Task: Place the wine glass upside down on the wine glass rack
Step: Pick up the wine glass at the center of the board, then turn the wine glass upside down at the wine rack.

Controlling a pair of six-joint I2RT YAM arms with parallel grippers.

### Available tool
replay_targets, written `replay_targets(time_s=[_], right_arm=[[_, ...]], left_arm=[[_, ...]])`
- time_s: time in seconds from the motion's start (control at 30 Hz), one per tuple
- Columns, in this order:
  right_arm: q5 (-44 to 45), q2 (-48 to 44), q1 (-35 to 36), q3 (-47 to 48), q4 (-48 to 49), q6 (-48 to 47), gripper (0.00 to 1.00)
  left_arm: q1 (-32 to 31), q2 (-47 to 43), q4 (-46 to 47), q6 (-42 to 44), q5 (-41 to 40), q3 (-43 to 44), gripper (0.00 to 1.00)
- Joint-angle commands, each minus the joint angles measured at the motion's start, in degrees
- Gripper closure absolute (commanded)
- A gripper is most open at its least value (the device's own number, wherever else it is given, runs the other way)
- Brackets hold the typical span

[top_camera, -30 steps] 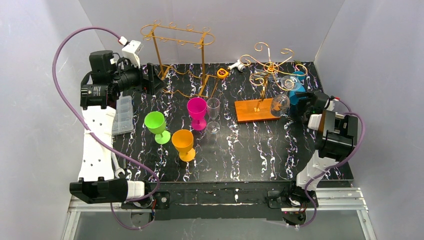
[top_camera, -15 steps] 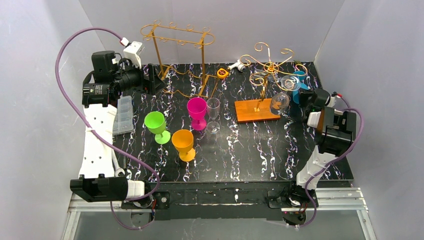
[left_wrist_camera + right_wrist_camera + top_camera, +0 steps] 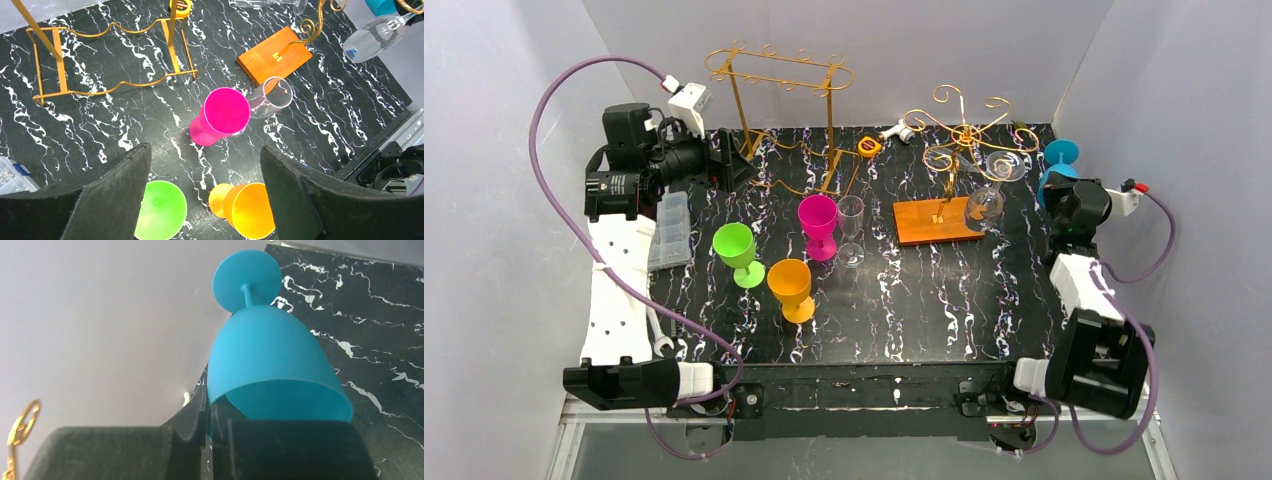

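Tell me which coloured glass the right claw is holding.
The blue glass, its rim pinched in the right claw; the pink glass, green glass and orange glass stand free.

no legible text, no readable labels, no brand marks, no numbers on anything in view

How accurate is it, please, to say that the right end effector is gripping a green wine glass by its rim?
The colour is wrong: the right wrist view shows the right end effector gripping a blue wine glass by its rim.

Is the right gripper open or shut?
Shut: the right gripper pinches the rim of the blue wine glass between its fingers.
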Motion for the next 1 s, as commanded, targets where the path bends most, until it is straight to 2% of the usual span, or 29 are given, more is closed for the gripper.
replay_targets(time_s=[0.0, 0.07, 0.13, 0.23, 0.3, 0.43, 0.6, 0.67, 0.7, 0.77, 0.87, 0.9, 0.97], right_arm=[[1.38, -9.99, 0.41, 0.34, -5.65, -5.56, 0.99], [0.99, -15.93, 1.08, 1.86, -10.21, -7.37, 0.99], [3.83, -22.14, 3.28, 4.80, -18.15, -10.34, 0.99], [6.77, -29.58, 4.56, 9.60, -24.08, -13.85, 0.99], [8.04, -31.65, 5.16, 14.78, -27.66, -15.66, 0.99], [3.28, -33.50, 5.27, 22.18, -27.45, -15.51, 0.99], [-8.45, -33.28, 5.45, 28.28, -21.33, -14.45, 0.99], [-18.46, -31.03, 5.74, 30.08, -15.05, -12.84, 0.99], [-22.12, -29.54, 5.93, 31.85, -14.24, -11.49, 0.99], [-32.22, -25.83, 6.02, 32.27, -4.20, -4.75, 0.99], [-42.74, -21.23, 7.74, 33.40, 3.77, 2.12, 0.99], [-44.88, -20.23, 9.10, 33.81, 4.42, 2.43, 0.99], [-47.63, -18.34, 13.60, 36.28, -0.26, -1.49, 0.99]], left_arm=[[0.20, -2.65, -1.09, -1.10, 3.24, 0.92, 0.22], [0.20, -2.69, -1.08, -1.78, 4.59, 1.34, 0.22], [0.20, -2.72, -1.04, -2.22, 5.97, 1.70, 0.22], [0.20, -2.18, -0.58, -3.21, 8.33, 2.33, 0.21], [0.20, -1.86, 0.00, -3.60, 10.22, 3.23, 0.21], [0.20, -1.60, 1.41, -3.77, 13.41, 4.97, 0.20], [0.19, -3.01, 4.37, -3.46, 17.19, 5.79, 0.17], [0.15, -3.79, 6.60, -3.56, 18.59, 5.61, 0.12], [0.12, -4.16, 8.10, -3.85, 19.17, 5.66, 0.10], [0.11, -4.25, 11.40, -4.73, 19.88, 6.32, 0.08], [0.03, -2.93, 16.06, -7.71, 20.67, 9.20, 0.02], [-0.04, -2.32, 17.60, -8.41, 20.95, 10.24, 0.02], [-0.62, -0.59, 20.50, -9.66, 21.17, 13.52, 0.02]])
